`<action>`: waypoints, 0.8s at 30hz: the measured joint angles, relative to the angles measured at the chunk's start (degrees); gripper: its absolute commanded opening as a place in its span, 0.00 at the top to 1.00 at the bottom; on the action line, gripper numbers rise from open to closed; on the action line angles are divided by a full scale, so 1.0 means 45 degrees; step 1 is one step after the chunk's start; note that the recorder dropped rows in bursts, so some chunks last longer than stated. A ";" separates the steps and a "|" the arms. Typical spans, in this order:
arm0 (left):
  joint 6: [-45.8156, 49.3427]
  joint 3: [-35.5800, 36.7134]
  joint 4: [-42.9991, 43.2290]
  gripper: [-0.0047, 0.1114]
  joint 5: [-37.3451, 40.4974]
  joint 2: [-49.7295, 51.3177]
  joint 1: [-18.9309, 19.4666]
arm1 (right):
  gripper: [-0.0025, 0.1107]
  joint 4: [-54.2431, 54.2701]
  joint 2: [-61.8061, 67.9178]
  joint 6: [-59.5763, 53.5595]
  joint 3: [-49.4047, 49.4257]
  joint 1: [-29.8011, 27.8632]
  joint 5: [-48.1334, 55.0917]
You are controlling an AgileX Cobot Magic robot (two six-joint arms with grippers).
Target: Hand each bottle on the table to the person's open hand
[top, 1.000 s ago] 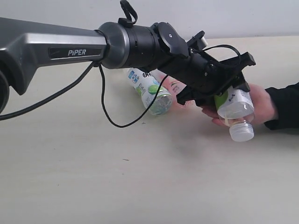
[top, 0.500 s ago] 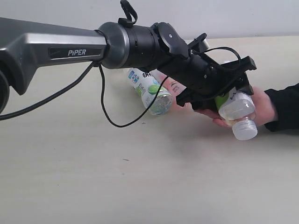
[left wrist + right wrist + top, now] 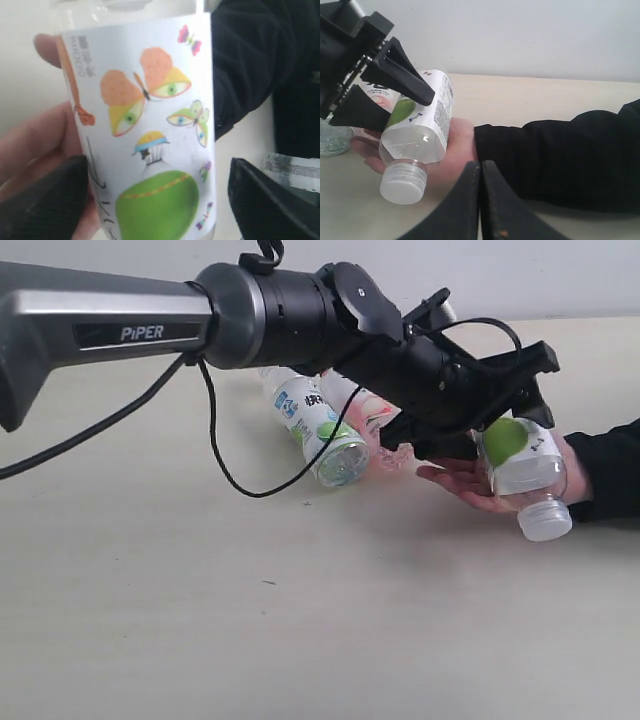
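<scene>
The apple bottle [image 3: 520,455] is cradled in the hand [image 3: 465,483], straddled by the left claw [image 3: 160,200], spread wide. The right claw [image 3: 480,172] is shut. The bottle is judged light, crushable and slick, best gripped mid-label.

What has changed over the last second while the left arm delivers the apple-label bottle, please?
The left gripper opened its jaws and rose slightly, letting go of the green-apple bottle, which shifted a little toward the sleeve and now lies in the person's hand. The blue-and-green-label bottle and the pink bottle on the table, and the shut right gripper, stayed put.
</scene>
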 measured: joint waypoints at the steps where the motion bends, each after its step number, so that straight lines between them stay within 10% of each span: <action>1: 0.0033 0.0000 0.0000 0.32 0.0023 -0.0133 0.0000 | 0.98 0.0000 0.0000 0.0000 0.0000 0.0000 0.0000; 24: 0.0209 0.0000 0.3951 0.37 0.3603 -0.3669 0.1142 | 0.98 0.0000 0.0000 0.0000 0.0000 0.0000 0.0000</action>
